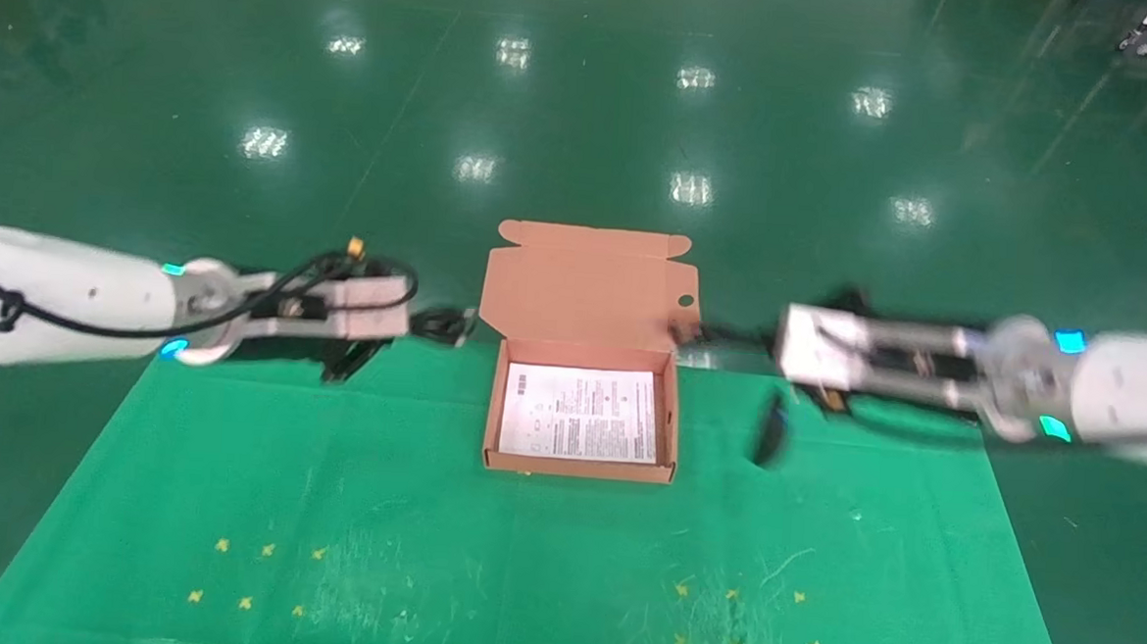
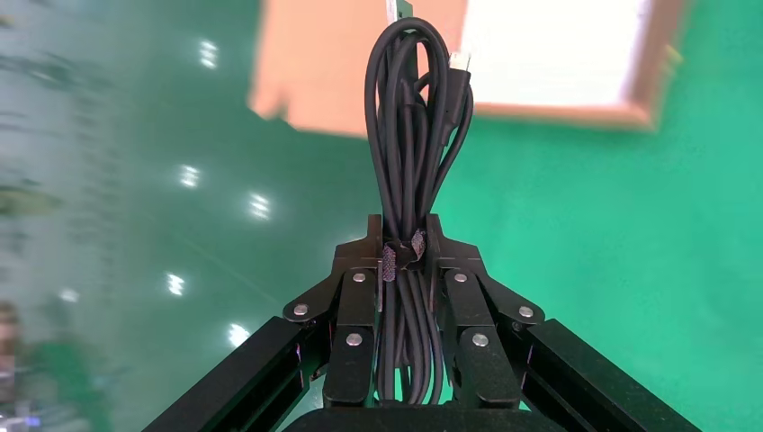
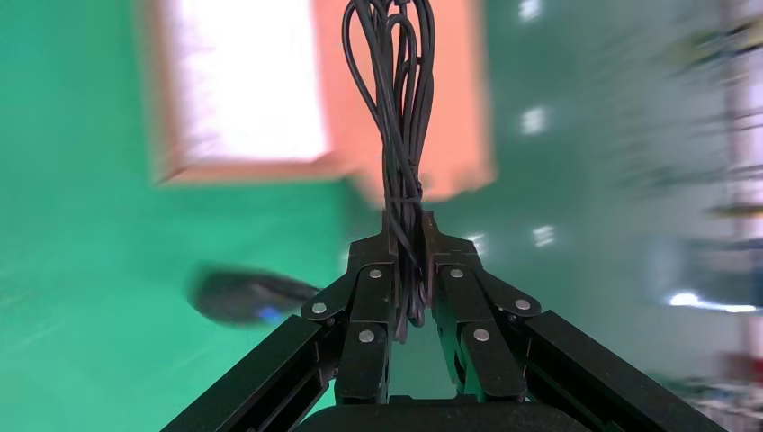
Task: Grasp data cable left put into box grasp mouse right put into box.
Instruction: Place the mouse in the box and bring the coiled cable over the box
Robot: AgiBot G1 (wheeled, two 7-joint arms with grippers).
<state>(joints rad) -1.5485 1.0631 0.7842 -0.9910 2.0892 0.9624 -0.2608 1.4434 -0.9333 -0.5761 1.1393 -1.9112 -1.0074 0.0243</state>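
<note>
The orange-tan box (image 1: 578, 465) lies open on the green cloth, with its lid (image 1: 585, 283) up and a white leaflet inside. My left gripper (image 1: 418, 322) is left of the lid, shut on the looped black data cable (image 1: 446, 325). The left wrist view shows the gripper (image 2: 405, 241) clamped on the cable bundle (image 2: 409, 117) at its strap. My right gripper (image 1: 730, 338) is right of the lid, shut on the mouse's bundled tail cord (image 3: 400, 135) just beyond the closed tips (image 3: 407, 236). The black mouse (image 1: 772, 431) hangs blurred below it, right of the box, and shows in the right wrist view (image 3: 247, 297).
The green cloth (image 1: 522, 555) covers the table, with small yellow marks near its front edge. A shiny green floor lies beyond the table's far edge. The box shows blurred in both wrist views, left (image 2: 342, 81) and right (image 3: 450, 135).
</note>
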